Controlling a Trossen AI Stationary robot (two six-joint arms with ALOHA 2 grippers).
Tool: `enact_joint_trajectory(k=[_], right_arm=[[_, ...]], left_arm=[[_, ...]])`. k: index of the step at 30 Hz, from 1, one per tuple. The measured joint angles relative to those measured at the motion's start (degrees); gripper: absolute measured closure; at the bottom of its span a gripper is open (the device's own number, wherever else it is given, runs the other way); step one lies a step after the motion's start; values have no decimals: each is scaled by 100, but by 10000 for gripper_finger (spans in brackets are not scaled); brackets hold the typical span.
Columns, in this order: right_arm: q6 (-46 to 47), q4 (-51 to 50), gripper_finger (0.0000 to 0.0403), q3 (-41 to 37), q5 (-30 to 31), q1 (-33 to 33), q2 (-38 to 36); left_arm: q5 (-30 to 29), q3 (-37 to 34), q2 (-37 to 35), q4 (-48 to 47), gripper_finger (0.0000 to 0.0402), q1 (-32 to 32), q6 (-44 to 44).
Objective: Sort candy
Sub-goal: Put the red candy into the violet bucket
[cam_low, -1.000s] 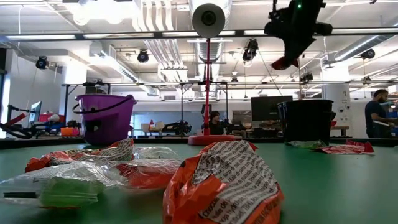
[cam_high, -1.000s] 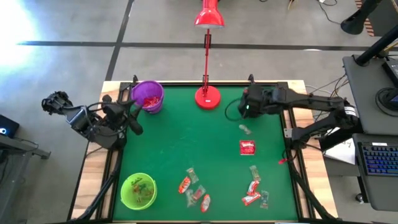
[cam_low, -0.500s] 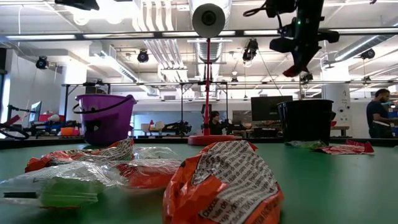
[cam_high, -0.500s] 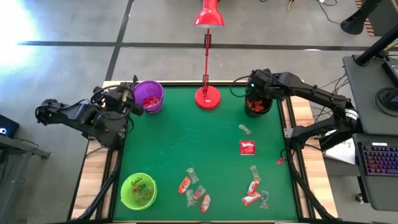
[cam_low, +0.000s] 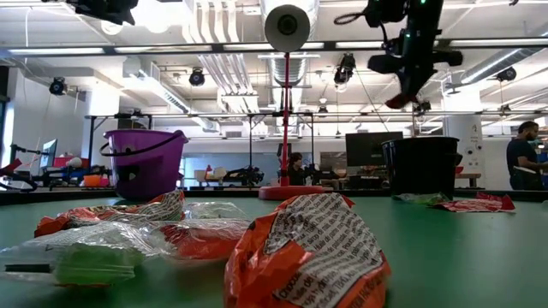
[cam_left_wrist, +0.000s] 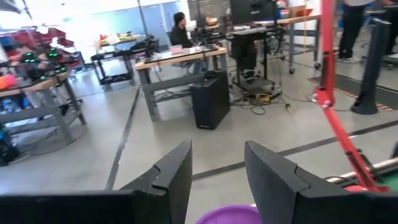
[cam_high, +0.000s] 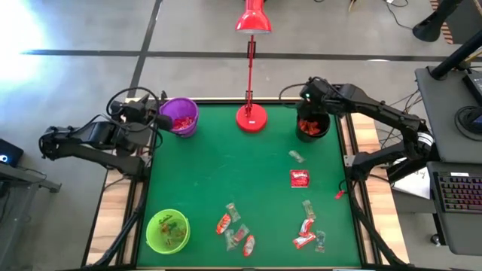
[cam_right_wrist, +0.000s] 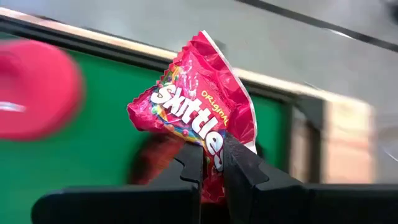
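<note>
My right gripper [cam_right_wrist: 212, 160] is shut on a red Skittles packet [cam_right_wrist: 196, 102] and hangs high over the black cup [cam_high: 313, 128], which holds red candy. My left gripper [cam_left_wrist: 217, 174] stands open and holds nothing, level beside the purple cup [cam_high: 179, 117], whose rim [cam_left_wrist: 230, 214] shows just beyond its fingers. More candy lies flat on the green mat: a red packet [cam_high: 300, 178], a clear one [cam_high: 297, 156], and two loose groups [cam_high: 235, 229] [cam_high: 309, 232] near the front edge. My right gripper pinches the packet by one end [cam_right_wrist: 211, 142] between its two fingers. The fingers slant downward from above. The rest of the packet juts out past the fingertips, crumpled, and it is lifted clear above the black cup, showing as a red tip [cam_low: 396, 101] in the low view.
A red desk lamp [cam_high: 251, 117] stands on the mat's far edge between the purple and black cups. A green cup [cam_high: 167, 230] with candy sits at the near left corner. The mat's middle [cam_high: 226, 165] is bare.
My right gripper has swung toward the table's far edge with the packet still pinched, uncovering the black cup in the high view. My left gripper has swung toward the far edge, from pointing across the mat to beside the purple cup, staying open.
</note>
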Motion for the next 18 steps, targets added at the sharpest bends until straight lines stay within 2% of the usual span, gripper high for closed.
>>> enact_joint_trajectory(k=[6, 10, 14, 18], right_arm=[[-416, 1579, 376, 0, -744, 7, 160], [-514, 2315, 376, 0, -1223, 7, 509], [-827, 3166, 376, 16, -2089, 46, 1014], [-1069, 3893, 376, 371, -2631, 136, 1527]], left_arm=[[298, -1, -16, 2, 271, 340, -5], [1055, -1, -33, 3, 271, 543, -7], [1844, -1, -49, 2, 271, 786, -8], [2645, 1, -90, 6, 271, 1106, -133]])
